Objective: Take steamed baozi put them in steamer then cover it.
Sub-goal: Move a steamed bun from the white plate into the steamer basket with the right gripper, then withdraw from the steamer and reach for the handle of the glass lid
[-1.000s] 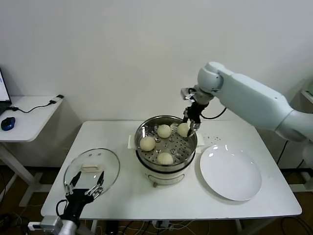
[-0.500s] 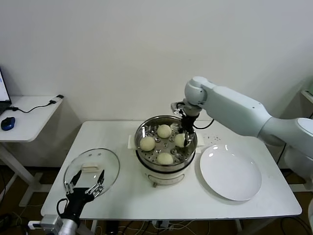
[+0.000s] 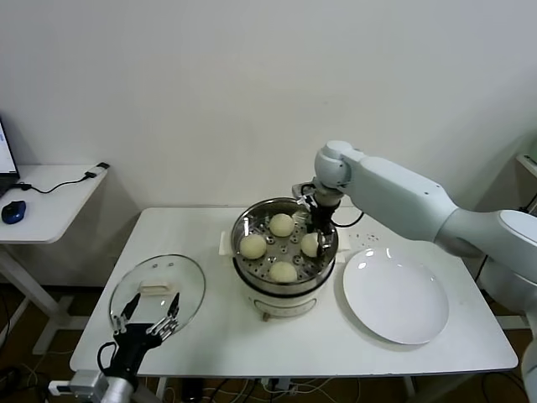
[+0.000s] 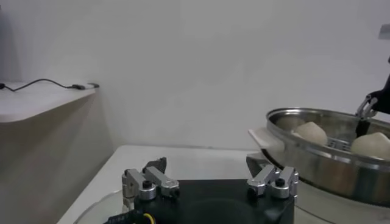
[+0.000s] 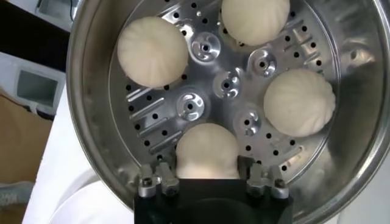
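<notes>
Now the right gripper (image 3: 316, 231) is down inside the steamer (image 3: 243, 225), fingers either side of the fourth baozi (image 5: 207, 151); I can't tell if they've let go. All four buns sit in the basket. The cover (image 3: 158, 290) lies at near left, right by the open left gripper (image 3: 148, 312)

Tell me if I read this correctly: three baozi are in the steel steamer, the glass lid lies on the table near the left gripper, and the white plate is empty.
One detail is wrong: the steamer holds four baozi, not three. The right wrist view shows all four on the perforated floor, the nearest baozi sitting between the right gripper's fingers. The rest stands: the glass lid lies on the table by the left gripper, and the white plate is empty.
</notes>
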Robot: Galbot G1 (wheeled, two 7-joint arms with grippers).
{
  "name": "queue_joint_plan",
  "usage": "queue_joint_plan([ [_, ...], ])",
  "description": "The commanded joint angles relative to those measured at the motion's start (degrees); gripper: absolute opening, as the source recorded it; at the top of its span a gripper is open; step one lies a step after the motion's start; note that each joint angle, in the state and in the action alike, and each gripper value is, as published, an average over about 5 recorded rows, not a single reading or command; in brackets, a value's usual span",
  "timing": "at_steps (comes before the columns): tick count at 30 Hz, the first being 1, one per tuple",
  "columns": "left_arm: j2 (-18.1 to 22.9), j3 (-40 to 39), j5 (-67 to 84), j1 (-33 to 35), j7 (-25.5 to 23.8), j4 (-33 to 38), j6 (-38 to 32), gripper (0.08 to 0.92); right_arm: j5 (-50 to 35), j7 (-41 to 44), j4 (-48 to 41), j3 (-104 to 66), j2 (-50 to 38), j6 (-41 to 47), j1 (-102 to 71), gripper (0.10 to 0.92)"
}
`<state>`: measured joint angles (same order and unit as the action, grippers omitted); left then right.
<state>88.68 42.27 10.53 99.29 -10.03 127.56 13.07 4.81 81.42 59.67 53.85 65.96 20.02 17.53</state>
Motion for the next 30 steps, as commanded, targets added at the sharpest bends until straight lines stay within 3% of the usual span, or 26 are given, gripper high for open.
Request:
queue_joint_plan([
  [1,0.34,0.08,-1.03,-0.26,-0.57,-0.10,1.35,0.823,-3.10,-0.59,4.15,-2.93,-4.65,0.92,1.86,0.735],
  [4,0.54,-0.01,-3.81,-0.41,-1.25,-0.46,0.22,0.823,-5.40,0.29,8.90,-7.43,-9.62,1.48,3.57,0.799],
  [9,0.44,-0.77,-4.37,-0.70,-1.01,-0.46,0.00,0.823,-10.53,-2.48,17.66,-21.54,-19.61,3.14,-0.18,0.822],
  [15,-0.43,-1.49,1.24,-1.08,3.32,-0.33,-0.45,0.823,-16.78,-17.45,26.73,-41.16,-28.41,2.66,-14.58,0.823],
  [20,-0.69,-1.35,1.88,-1.69,5.97,-0.35,0.05,0.823,-23.01,-29.47,30.28,-57.54,-29.16,-1.11,-29.20,0.823],
  [23,-0.88,-1.21,1.35,-1.84,6.34,-0.45,-1.38,0.823,-23.33,-31.32,32.73,-69.17,-27.90,-3.59,-41.03,0.823],
  [30,-0.90,-0.55,0.56,-3.97,7.14,-1.19,-4.05,0.823,-25.59,-41.63,35.52,-92.75,-16.90,-14.40,-65.11,0.823],
])
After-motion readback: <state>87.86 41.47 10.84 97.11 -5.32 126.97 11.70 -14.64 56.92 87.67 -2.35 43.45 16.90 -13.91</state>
